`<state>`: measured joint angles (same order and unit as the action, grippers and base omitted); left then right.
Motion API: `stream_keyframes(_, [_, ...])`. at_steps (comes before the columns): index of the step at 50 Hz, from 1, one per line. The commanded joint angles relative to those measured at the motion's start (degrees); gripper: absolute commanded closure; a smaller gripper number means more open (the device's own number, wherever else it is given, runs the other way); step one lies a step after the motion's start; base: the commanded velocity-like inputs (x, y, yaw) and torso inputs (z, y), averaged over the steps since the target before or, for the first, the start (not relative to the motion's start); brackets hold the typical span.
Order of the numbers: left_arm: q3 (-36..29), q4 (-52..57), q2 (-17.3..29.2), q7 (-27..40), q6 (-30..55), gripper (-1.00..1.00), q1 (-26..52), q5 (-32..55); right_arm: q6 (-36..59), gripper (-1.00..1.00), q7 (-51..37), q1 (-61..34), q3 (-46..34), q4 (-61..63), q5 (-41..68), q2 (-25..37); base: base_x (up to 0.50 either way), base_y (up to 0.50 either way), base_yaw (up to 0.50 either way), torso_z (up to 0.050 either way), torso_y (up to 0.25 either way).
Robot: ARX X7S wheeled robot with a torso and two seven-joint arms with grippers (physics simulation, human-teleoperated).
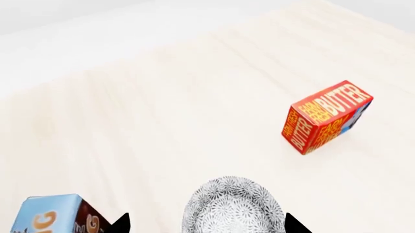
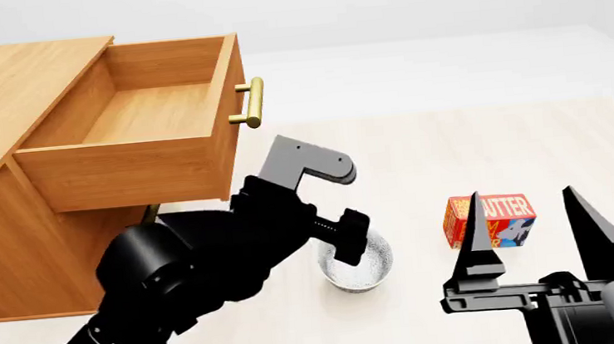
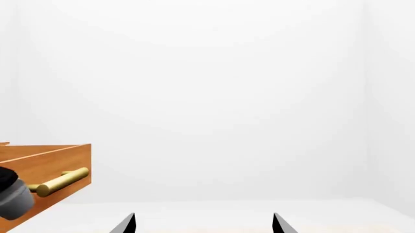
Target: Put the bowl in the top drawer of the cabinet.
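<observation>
The speckled white bowl [image 2: 362,265] sits upright on the pale wooden floor, to the right of the cabinet [image 2: 13,248]. In the left wrist view the bowl [image 1: 233,206] lies between my left gripper's [image 1: 207,224] spread fingertips [image 1: 122,223]; that gripper is open, with a gap on one side. The top drawer [image 2: 138,145] is pulled out and empty, its brass handle [image 2: 250,102] facing right. At the lower right of the head view my right gripper [image 2: 535,231] is open, pointing up and holding nothing. The right wrist view shows the drawer front [image 3: 45,162].
A red butter box [image 2: 490,219] stands just right of the bowl, also seen from the left wrist [image 1: 327,116]. A light-blue box [image 1: 52,216] lies close to the left gripper's other side. My left arm [image 2: 182,275] crosses in front of the cabinet.
</observation>
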<state>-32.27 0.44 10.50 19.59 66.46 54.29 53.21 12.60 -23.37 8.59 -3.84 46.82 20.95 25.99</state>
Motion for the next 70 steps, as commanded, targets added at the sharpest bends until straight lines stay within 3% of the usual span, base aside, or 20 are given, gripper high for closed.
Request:
stream_keyframes(1, [-0.70, -3.22, -0.46, -1.61, -0.57, -1.00, 0.99, 0.13, -0.40, -1.00, -0.02, 0.06, -0.27, -0.30, -0.08, 0.05, 0.00, 0.00, 0.00, 0.000, 0.000])
stream_keyframes(24, [-7.27, -9.73, -2.11, -6.04, -3.81, -1.00, 0.08, -2.44, -0.43, -1.00, -0.42, 0.07, -0.83, -0.23, -0.29, 0.31, 0.00, 0.00, 0.00, 0.000, 0.000])
stream_keyframes(51, [-13.04, -33.77, -7.19, -14.87, -14.03, -1.00, 3.36, -8.57, -0.89, -1.00, -0.63, 0.20, -0.61, -0.50, 0.10, 0.87, 0.00, 0.00, 0.00, 0.000, 0.000])
stream_keyframes(70, [-15.31, -40.90, -9.45, -17.44, -17.03, -1.00, 4.64, -8.84, -1.46, -1.00, -0.70, 0.20, -1.01, -1.00, 0.10, 0.84, 0.00, 0.00, 0.00, 0.000, 0.000])
